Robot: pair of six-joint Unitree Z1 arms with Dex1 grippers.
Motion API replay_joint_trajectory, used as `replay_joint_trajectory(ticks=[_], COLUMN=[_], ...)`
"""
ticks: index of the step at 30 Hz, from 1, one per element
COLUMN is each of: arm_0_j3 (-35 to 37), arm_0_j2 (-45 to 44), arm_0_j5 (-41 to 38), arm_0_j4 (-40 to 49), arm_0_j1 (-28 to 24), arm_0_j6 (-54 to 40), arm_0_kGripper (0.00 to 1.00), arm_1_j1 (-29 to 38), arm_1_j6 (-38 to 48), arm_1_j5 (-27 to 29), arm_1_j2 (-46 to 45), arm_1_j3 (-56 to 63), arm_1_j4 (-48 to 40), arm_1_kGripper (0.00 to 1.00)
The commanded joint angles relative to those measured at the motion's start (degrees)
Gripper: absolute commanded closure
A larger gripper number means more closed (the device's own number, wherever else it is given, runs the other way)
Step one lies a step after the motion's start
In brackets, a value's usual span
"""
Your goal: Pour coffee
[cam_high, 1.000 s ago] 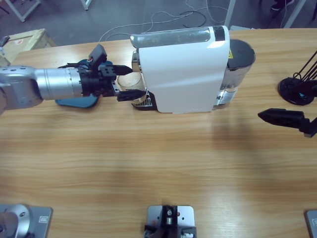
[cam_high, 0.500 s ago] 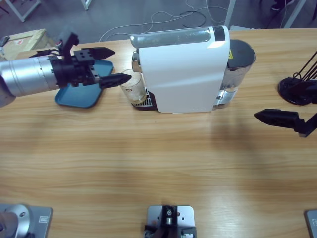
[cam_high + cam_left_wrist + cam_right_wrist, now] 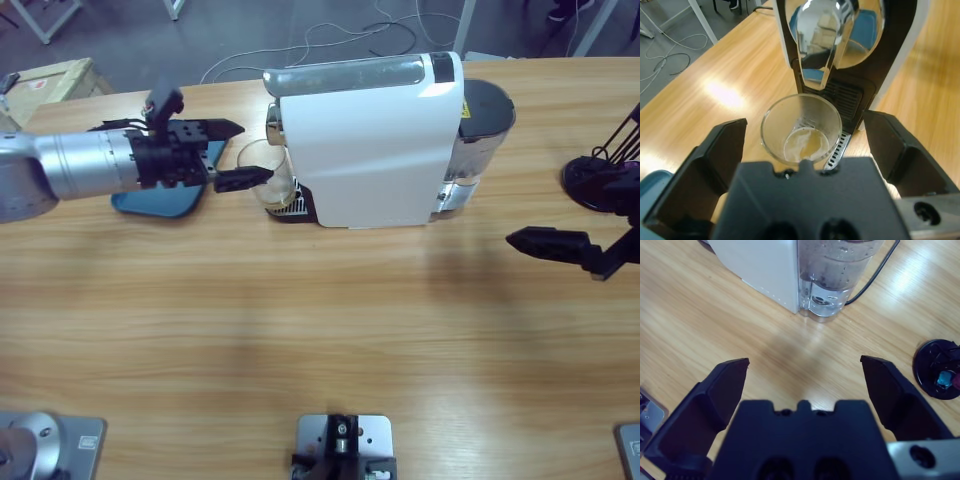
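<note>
Tumbler [image 3: 801, 135] w/ coffee [image 3: 806, 146] under machine spout [image 3: 826, 30], blue tray [image 3: 150, 200] beside.

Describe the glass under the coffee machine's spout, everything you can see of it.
The glass is a small clear tumbler, round, upright and uncovered. It holds only a shallow tan-brown layer of coffee at the bottom. It stands on the black ribbed drip grille at the front of the white coffee machine, beneath the shiny spout. The left claw is open with one black jaw on either side of the glass; neither jaw appears to touch it.
</note>
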State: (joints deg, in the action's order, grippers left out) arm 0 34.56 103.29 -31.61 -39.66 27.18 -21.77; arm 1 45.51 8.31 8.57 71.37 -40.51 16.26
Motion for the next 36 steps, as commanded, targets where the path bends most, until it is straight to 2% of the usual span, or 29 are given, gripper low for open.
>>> replay_joint_trajectory(ticks=[1, 12, 16, 17, 21, 32, 34, 35, 36], arm_0_j3=[-0.77, 0.12, 0.33, 0.37, 0.46, 0.60, 0.60, 0.56, 0.49], arm_0_j2=[6.08, 9.39, 9.53, 9.56, 9.58, 9.65, 9.65, 9.63, 9.56], arm_0_j5=[-1.33, -1.34, -0.89, -0.76, -0.38, -0.13, -0.11, -0.15, -0.22], arm_0_j4=[-2.22, -3.41, -3.41, -3.38, -3.32, -3.32, -3.32, -3.32, -3.32], arm_0_j1=[-0.64, -0.29, -0.25, -0.13, 0.33, 0.77, 0.77, 0.77, 0.77], arm_0_j6=[0.50, 0.42, 0.42, 0.42, 0.33, 0.33, 0.29, 0.24, 0.24], arm_0_kGripper=[0.004, 0.004, 0.037, 0.061, 0.383, 0.410, 0.561, 0.578, 0.705], arm_1_j1=[0.54, 0.54, 0.54, 0.54, 0.54, 0.54, 0.54, 0.54, 0.54], arm_1_j6=[0.04, 0.04, 0.04, 0.04, 0.04, 0.04, 0.04, 0.04, 0.04], arm_1_j5=[-0.92, -1.18, -1.18, -1.18, -1.18, -1.53, -1.53, -1.52, -1.53], arm_1_j2=[2.99, 4.15, 4.31, 4.31, 4.22, 4.57, 4.52, 4.48, 4.48], arm_1_j3=[1.38, 1.58, 1.54, 1.58, 1.58, 1.58, 1.65, 1.66, 1.66], arm_1_j4=[-1.05, -2.16, -2.37, -2.37, -2.37, -2.37, -2.37, -2.37, -2.37], arm_1_kGripper=[0.000, 0.000, 0.000, 0.000, 0.000, 0.000, 0.000, 0.000, 0.000])
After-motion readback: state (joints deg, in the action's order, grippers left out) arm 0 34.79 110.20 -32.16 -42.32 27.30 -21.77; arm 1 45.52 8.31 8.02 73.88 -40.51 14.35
